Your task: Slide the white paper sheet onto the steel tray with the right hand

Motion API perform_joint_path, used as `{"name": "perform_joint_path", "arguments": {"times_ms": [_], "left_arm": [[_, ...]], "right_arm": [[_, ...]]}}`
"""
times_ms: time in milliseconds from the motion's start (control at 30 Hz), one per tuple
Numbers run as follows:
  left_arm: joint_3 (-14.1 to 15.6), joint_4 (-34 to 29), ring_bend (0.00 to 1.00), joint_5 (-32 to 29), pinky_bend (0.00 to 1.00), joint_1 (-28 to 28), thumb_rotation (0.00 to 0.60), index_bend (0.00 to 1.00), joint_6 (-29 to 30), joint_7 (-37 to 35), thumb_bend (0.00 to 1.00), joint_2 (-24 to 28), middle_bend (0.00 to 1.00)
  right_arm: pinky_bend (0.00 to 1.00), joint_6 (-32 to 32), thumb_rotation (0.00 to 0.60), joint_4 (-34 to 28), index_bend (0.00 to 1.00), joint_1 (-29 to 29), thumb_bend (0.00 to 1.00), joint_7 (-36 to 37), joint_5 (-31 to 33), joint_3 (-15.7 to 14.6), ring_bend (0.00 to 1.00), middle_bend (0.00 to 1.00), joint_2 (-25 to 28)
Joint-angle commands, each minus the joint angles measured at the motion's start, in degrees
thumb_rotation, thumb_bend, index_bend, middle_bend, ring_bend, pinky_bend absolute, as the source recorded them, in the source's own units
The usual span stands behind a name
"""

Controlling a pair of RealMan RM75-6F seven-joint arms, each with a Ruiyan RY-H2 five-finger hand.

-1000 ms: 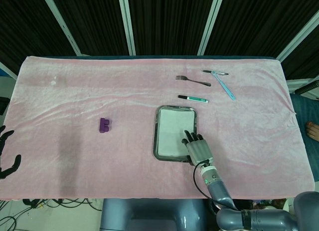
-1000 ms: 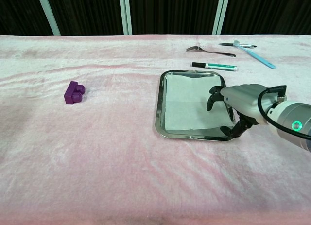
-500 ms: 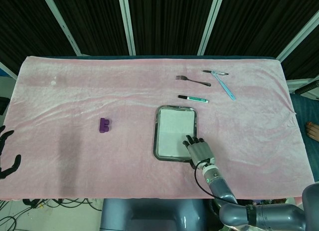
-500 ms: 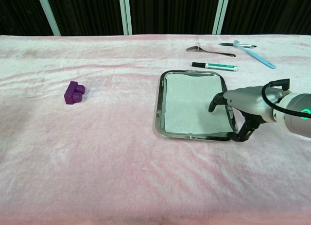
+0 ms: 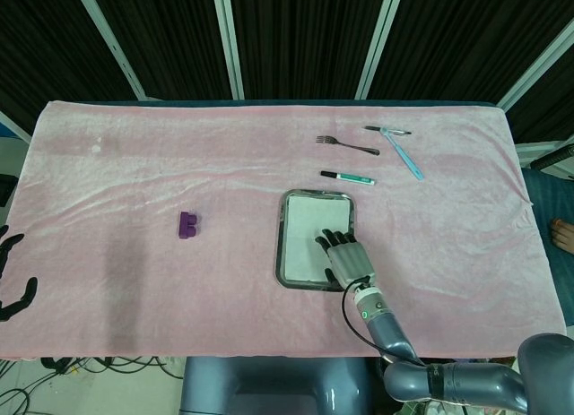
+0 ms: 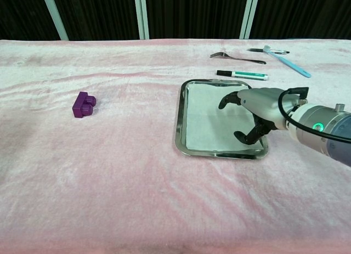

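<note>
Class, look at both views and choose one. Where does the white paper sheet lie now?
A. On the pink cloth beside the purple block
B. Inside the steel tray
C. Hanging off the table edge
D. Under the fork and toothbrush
B: the paper lies flat inside the tray, with the right robot hand over its near right part; the chest view shows the same.

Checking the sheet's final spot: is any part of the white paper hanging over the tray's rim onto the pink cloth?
No: in the chest view the paper lies wholly inside the tray, its rim showing all round.
</note>
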Motion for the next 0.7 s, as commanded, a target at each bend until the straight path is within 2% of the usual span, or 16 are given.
{"name": "perform_joint_path", "arguments": {"times_ms": [33, 267, 700], "left_arm": [[-0.01, -0.01, 0.0, -0.03, 0.0, 0.0, 0.6, 0.15, -0.02, -0.03, 0.4, 0.02, 0.04], [-0.03, 0.06, 0.0, -0.06, 0.0, -0.04, 0.6, 0.15, -0.14, -0.2, 0.4, 0.08, 0.04], [0.01, 0.03, 0.0, -0.06, 0.0, -0.08, 0.6, 0.15, -0.26, -0.23, 0.4, 0.14, 0.04]], "right_arm": [[0.17, -1.63, 0.6, 2.61, 0.2, 0.33, 0.4, 0.68, 0.24, -0.01, 0.14, 0.1, -1.8], [0.17, -1.73, 0.6, 6.67, 0.21, 0.81, 0.41, 0.25, 0.71, -0.18, 0.14, 0.1, -4.98], [0.17, 0.08, 0.6, 5.64, 0.23, 0.71, 0.41, -1.97, 1.5, -0.02, 0.14, 0.1, -5.51]]}}
